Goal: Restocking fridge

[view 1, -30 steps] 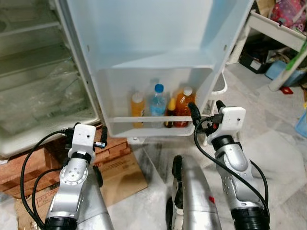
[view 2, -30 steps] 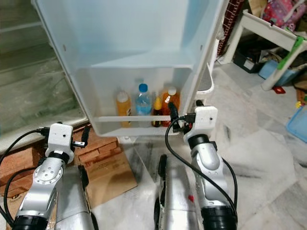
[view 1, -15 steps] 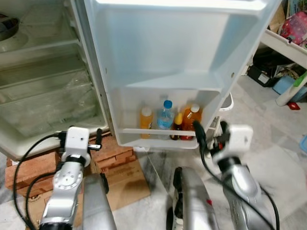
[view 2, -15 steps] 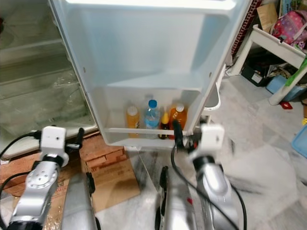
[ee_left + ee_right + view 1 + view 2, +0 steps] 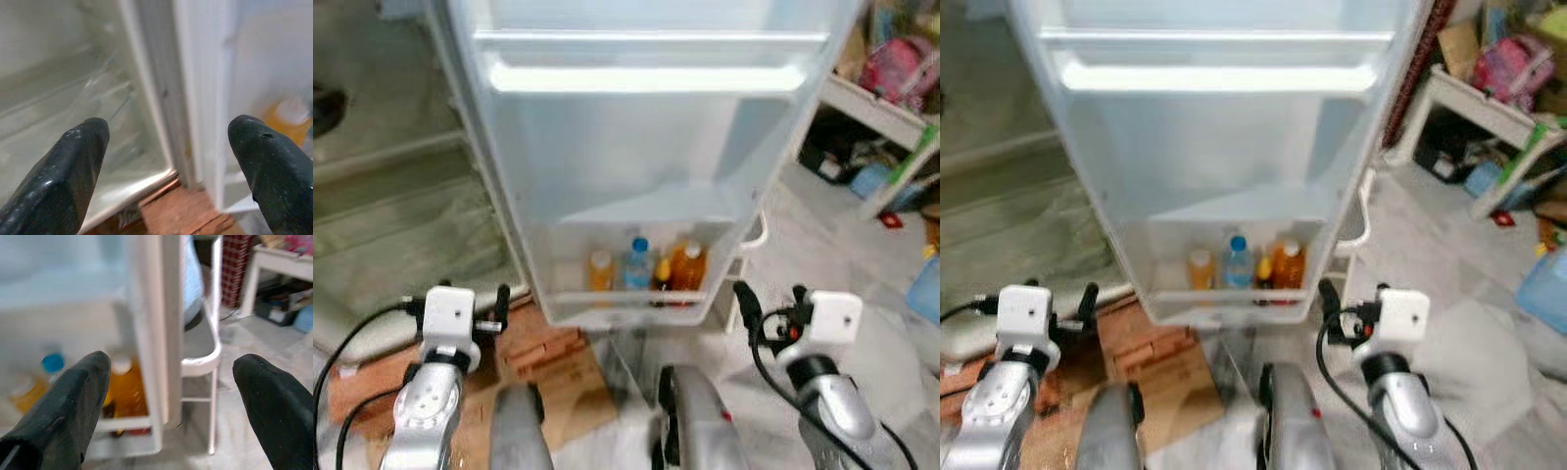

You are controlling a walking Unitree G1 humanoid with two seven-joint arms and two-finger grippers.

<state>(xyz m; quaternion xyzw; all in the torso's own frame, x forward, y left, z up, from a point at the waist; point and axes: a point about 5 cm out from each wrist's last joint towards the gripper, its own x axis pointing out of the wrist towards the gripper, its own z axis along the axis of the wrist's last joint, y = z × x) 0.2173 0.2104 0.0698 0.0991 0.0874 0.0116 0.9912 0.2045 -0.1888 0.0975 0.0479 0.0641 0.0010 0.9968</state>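
Note:
The open fridge door (image 5: 636,147) faces me. Its bottom shelf (image 5: 626,297) holds an orange juice bottle (image 5: 599,271), a blue-capped water bottle (image 5: 637,264), a small dark bottle with a yellow cap (image 5: 663,274) and a larger orange bottle (image 5: 688,266). My left gripper (image 5: 166,132) is open and empty, low beside the door's hinge edge, facing the fridge interior (image 5: 401,225). My right gripper (image 5: 171,367) is open and empty, just right of the door's outer edge and apart from it. The same bottles appear blurred past the right gripper's fingers (image 5: 73,396).
Bricks (image 5: 543,338) and flattened cardboard (image 5: 568,367) lie on the floor under the fridge. A white wire stand (image 5: 751,235) sits behind the door's right edge. A white table (image 5: 881,108) with clutter stands at the far right, above the marble floor (image 5: 891,255).
The camera has pulled back and tilted up, so the door shelf looks smaller and farther. My right gripper, earlier at the shelf's right corner, now sits clear of the door.

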